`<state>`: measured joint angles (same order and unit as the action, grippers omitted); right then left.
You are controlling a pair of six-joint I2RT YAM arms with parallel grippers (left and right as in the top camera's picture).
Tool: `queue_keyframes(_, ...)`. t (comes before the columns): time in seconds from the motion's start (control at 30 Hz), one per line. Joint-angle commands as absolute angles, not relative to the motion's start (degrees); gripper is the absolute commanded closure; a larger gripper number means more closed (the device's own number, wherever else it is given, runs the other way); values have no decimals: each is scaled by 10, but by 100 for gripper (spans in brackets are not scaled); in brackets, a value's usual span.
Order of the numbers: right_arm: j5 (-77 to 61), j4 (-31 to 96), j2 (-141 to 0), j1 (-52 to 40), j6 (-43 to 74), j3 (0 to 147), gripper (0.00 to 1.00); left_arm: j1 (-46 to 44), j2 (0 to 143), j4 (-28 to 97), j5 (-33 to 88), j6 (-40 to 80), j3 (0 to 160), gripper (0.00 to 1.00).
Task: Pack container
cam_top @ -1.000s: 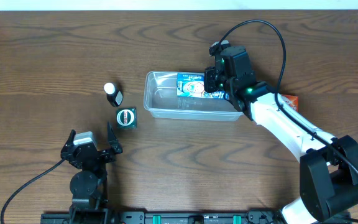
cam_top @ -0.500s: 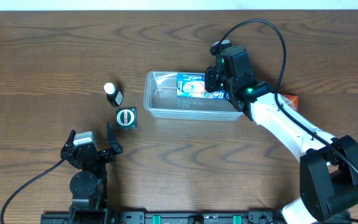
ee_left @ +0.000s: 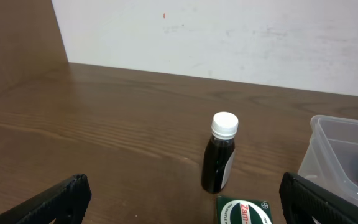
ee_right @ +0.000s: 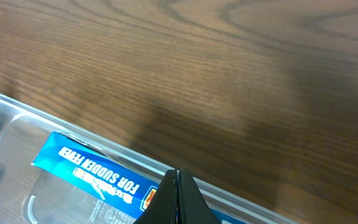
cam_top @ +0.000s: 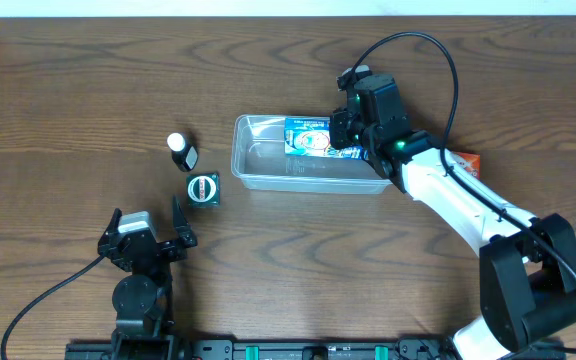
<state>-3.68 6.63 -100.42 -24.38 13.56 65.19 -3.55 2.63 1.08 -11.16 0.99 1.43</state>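
Note:
The container point(cam_top: 268, 172) is a clear plastic tub in the middle of the table. A blue box point(cam_top: 308, 135) lies inside it at the far right end. My right gripper point(cam_top: 346, 138) hangs over that end, its fingers pressed together. In the right wrist view the shut fingertips point(ee_right: 178, 183) sit just above the tub's rim point(ee_right: 55, 124), next to the blue box point(ee_right: 86, 171). My left gripper point(cam_top: 148, 238) is open and empty near the front left edge. In the left wrist view point(ee_left: 188, 194) its fingers are spread wide.
A dark bottle with a white cap point(cam_top: 178, 149) stands left of the tub, with a green box point(cam_top: 203, 188) just in front of it. Both show in the left wrist view, the bottle point(ee_left: 221, 152) and the green box point(ee_left: 244, 211). An orange box point(cam_top: 469, 160) lies right of my right arm.

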Motion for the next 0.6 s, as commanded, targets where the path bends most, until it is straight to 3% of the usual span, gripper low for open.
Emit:
queue_keyframes(0.0,-30,69,-1017,-238,128,657,99,-36,27,29,-127,0,2,2)
queue_keyframes(0.57,-54,100,-1017,-240,128,657,99,-36,27,29,-127,0,2,2)
